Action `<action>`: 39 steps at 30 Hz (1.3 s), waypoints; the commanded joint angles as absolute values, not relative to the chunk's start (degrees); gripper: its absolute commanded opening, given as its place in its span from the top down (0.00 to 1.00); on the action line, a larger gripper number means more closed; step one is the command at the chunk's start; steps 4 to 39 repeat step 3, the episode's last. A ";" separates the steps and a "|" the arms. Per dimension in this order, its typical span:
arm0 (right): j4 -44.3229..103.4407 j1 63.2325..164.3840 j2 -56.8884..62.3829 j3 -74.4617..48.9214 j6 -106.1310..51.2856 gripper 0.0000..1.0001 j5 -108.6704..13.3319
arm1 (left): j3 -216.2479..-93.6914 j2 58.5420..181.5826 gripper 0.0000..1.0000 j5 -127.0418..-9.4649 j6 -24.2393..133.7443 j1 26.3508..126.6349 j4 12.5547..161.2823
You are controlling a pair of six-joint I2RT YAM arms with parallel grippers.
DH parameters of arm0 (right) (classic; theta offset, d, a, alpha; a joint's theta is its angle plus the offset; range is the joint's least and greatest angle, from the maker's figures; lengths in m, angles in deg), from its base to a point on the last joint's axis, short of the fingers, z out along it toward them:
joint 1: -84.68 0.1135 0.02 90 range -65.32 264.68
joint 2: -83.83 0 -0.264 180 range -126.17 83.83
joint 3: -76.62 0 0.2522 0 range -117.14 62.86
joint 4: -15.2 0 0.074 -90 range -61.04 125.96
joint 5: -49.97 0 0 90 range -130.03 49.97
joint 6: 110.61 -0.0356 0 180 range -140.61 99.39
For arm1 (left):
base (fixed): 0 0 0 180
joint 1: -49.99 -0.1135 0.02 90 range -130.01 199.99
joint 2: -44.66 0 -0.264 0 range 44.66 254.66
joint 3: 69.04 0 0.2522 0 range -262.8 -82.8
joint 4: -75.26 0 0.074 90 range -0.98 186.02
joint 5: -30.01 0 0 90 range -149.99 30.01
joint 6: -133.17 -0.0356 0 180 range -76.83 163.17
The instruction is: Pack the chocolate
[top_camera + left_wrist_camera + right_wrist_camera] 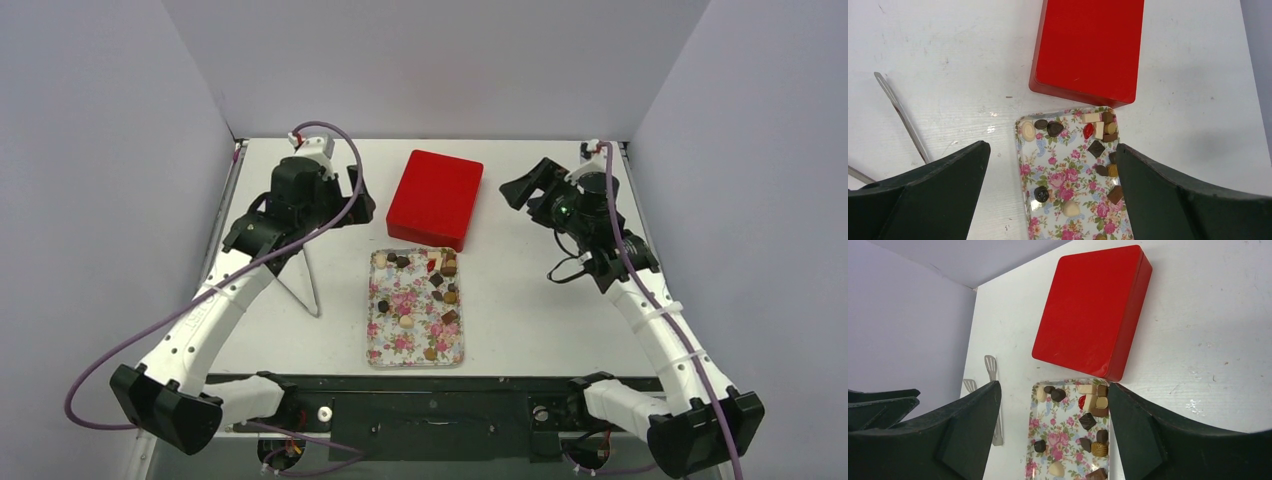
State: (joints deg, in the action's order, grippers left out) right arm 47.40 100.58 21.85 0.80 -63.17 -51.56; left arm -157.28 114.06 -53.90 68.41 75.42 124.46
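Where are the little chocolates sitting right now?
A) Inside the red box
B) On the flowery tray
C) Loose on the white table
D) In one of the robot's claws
B: the chocolates all lie on the tray, mostly toward its far end, while the red box just beyond it looks closed.
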 commanded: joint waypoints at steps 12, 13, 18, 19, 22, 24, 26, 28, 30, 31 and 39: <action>44.69 100.85 23.35 1.56 -63.15 0.26 -50.50 | -157.38 111.93 0.04 -54.16 67.43 75.46 121.08; 44.69 100.85 23.35 1.56 -63.15 0.26 -50.50 | -157.38 111.93 0.04 -54.16 67.43 75.46 121.08; 44.69 100.85 23.35 1.56 -63.15 0.26 -50.50 | -157.38 111.93 0.04 -54.16 67.43 75.46 121.08; 44.69 100.85 23.35 1.56 -63.15 0.26 -50.50 | -157.38 111.93 0.04 -54.16 67.43 75.46 121.08; 44.69 100.85 23.35 1.56 -63.15 0.26 -50.50 | -157.38 111.93 0.04 -54.16 67.43 75.46 121.08; 44.69 100.85 23.35 1.56 -63.15 0.26 -50.50 | -157.38 111.93 0.04 -54.16 67.43 75.46 121.08; 44.69 100.85 23.35 1.56 -63.15 0.26 -50.50 | -157.38 111.93 0.04 -54.16 67.43 75.46 121.08; 44.69 100.85 23.35 1.56 -63.15 0.26 -50.50 | -157.38 111.93 0.04 -54.16 67.43 75.46 121.08; 44.69 100.85 23.35 1.56 -63.15 0.26 -50.50 | -157.38 111.93 0.04 -54.16 67.43 75.46 121.08; 44.69 100.85 23.35 1.56 -63.15 0.26 -50.50 | -157.38 111.93 0.04 -54.16 67.43 75.46 121.08; 44.69 100.85 23.35 1.56 -63.15 0.26 -50.50 | -157.38 111.93 0.04 -54.16 67.43 75.46 121.08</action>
